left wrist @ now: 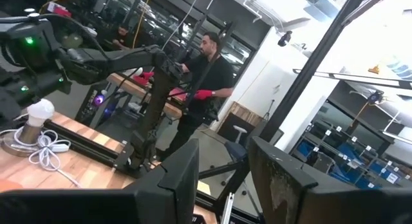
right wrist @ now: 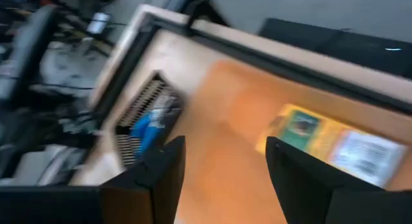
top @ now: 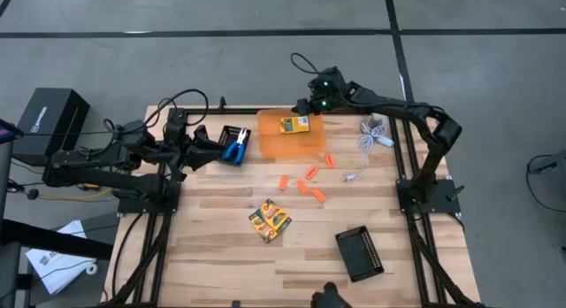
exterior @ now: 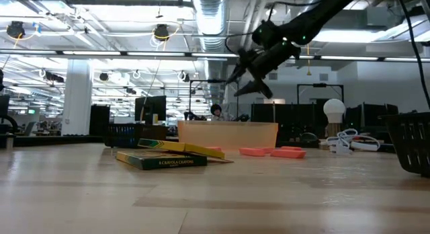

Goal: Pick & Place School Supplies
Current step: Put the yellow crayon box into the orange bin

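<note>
One yellow-and-green crayon box [top: 294,125] [right wrist: 322,137] lies flat inside a shallow orange bin [top: 276,142] [exterior: 228,134]. My right gripper [top: 307,103] [right wrist: 222,166] [exterior: 247,83] hangs open and empty above the bin's far edge. More crayon boxes [top: 270,221] [exterior: 164,157] lie stacked on the table nearer the front. Several orange sticks [top: 305,184] [exterior: 272,152] are scattered in front of the bin. Blue-handled pliers [top: 234,149] [right wrist: 149,124] rest on a black ridged tray left of the bin. My left gripper [top: 215,151] [left wrist: 222,179] is open just left of that tray, holding nothing.
A white cable with a round bulb [top: 371,135] [exterior: 334,111] [left wrist: 38,111] lies near the table's far right corner. A second black ridged tray [top: 358,253] [exterior: 410,140] sits at the near right. A person [left wrist: 206,76] stands in the room beyond the table.
</note>
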Controlling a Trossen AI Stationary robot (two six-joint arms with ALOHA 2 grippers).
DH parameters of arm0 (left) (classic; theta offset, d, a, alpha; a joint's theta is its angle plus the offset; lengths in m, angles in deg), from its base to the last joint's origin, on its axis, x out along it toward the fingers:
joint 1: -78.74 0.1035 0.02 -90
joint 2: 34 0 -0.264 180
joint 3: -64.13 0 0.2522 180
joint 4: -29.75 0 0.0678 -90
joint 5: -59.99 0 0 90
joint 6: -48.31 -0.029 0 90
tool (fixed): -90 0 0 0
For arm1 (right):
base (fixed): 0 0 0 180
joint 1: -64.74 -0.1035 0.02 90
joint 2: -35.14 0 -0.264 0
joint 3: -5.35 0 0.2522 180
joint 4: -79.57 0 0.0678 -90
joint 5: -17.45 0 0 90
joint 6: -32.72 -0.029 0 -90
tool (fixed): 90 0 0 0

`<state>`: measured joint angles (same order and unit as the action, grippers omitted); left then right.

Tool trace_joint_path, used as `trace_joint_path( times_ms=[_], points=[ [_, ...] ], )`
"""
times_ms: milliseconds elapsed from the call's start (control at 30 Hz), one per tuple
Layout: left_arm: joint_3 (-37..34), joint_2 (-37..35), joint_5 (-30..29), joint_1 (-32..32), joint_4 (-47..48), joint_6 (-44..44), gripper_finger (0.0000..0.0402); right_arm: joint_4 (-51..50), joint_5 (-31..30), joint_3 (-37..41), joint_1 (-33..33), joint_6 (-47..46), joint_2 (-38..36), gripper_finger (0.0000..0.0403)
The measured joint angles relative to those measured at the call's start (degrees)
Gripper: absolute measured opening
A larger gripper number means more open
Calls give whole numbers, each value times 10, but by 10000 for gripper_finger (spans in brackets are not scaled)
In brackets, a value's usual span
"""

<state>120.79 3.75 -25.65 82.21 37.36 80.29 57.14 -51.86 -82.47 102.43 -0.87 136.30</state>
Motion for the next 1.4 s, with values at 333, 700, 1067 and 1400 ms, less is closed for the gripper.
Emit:
trace_joint_path(
  times_ms=[333,700,1067,1400],
  points=[
    [0,37,6,0,114,0,131,-141,22,0,-130,-19,-141,173],
    [0,203,139,-8,162,-34,131,-173,-185,65,-385,-237,-213,181],
    [0,377,229,-30,153,-124,131,-34,-411,100,-594,-509,-156,183],
    [0,467,226,-26,141,-169,131,90,-483,100,-640,-565,-84,178]
  ],
)
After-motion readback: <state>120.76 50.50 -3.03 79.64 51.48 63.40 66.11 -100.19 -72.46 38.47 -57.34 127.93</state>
